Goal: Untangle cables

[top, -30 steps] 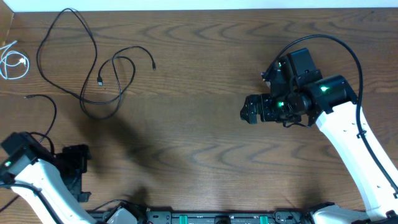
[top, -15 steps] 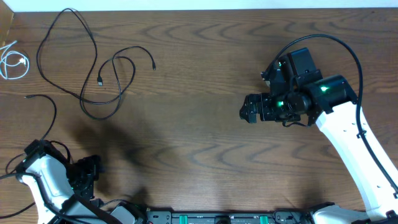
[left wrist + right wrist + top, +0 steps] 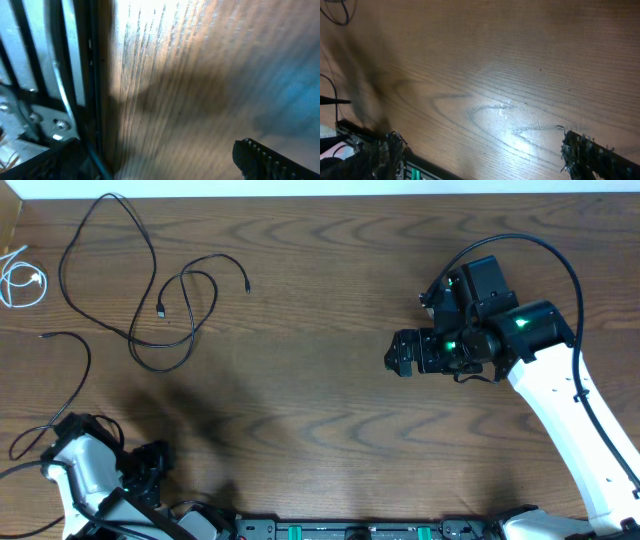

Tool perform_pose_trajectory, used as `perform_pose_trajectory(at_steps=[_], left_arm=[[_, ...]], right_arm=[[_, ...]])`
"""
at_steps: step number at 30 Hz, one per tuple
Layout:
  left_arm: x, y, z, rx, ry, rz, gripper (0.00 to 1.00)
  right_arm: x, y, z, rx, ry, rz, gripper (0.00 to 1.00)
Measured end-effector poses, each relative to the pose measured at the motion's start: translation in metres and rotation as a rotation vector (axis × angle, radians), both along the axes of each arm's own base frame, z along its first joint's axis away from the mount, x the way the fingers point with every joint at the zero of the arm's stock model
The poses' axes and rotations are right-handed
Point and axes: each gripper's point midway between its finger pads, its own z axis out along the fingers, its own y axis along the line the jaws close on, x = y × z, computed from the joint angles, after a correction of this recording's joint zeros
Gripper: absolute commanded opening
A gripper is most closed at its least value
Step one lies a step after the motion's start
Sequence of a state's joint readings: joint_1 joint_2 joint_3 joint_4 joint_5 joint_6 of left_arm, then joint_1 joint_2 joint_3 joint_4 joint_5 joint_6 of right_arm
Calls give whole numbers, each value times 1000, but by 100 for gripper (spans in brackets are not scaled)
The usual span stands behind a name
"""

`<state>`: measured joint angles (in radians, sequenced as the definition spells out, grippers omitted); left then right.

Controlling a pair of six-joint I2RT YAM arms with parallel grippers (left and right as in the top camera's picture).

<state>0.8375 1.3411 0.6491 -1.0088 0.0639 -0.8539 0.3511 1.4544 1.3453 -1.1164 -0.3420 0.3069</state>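
The dark wood-grain surface (image 3: pixel 330 420) is seen from above. Over the last second the left claw (image 3: pixel 150 468) has edged slightly inward in the lower left corner, jaws spread wide, nothing held. The right claw (image 3: pixel 398 356), right of centre, hasn't been moved and is also wide and empty. So no cable is being worked yet. The long black looped cable (image 3: pixel 62 270) is laid out upper left. A second thin black cable (image 3: pixel 88 365) is trailed down the left edge, close by the left arm. The small white coiled cable (image 3: pixel 20 280) is parked far left.

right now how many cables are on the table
3: white cable at the far-left edge, looped black cable upper left, second black cable curving below it.
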Motion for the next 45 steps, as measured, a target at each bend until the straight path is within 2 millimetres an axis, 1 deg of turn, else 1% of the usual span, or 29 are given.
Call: perform_pose_trajectory(at_steps=[3,4,5,6,9,10,12,15,19,20,21,22,23,25,26,28,30,35,38,42,45], left_arm=[[-3,-3,-8,3,4,7,99],[-4,-3,-9,4,5,9,97],[-3,-2,-9,9,5,12,91],[-4,-2,-9,12,7,13,88],[-6,0,-9,23,21,16,62],[-8,0,-9,26,32,16,60],[-3,6,-12,50,5,17,57],[-1,5,-13,45,-4,7,52],[-3,2,-12,26,-2,-24,41],[-4,1,-12,17,-1,-40,31],[-5,-1,-10,8,2,-56,25],[-5,-2,-9,0,3,-70,10],[-5,-1,-5,-6,4,-86,8],[-2,2,2,-2,-6,-103,8],[3,6,8,10,-25,-120,8],[14,12,19,27,-85,-162,8],[31,15,34,40,-178,-212,8],[66,13,72,80,-414,-298,8],[79,10,93,115,-525,-329,8],[92,12,125,209,-647,-363,8],[103,13,155,298,-760,-402,8]], right_arm=[[-1,0,0,0,2,0,99],[-1,0,0,-1,3,0,99],[-1,0,0,-1,5,0,99],[-1,0,0,-1,5,0,99],[-1,0,0,0,5,1,99],[-1,0,0,0,5,1,99],[-1,0,0,-1,5,1,99],[-1,0,0,0,6,1,99],[-1,0,0,0,5,1,99],[-1,0,0,0,5,1,99],[-1,0,0,0,5,1,99],[-1,0,0,1,4,1,99],[-1,0,0,1,5,1,99],[0,0,0,2,2,1,99],[0,0,0,2,1,1,99],[0,0,0,2,0,1,99],[1,1,0,3,-3,1,99],[1,1,1,4,-5,1,99],[1,1,1,4,-5,1,99],[1,1,1,4,-5,1,99],[1,1,1,5,-6,1,99]])
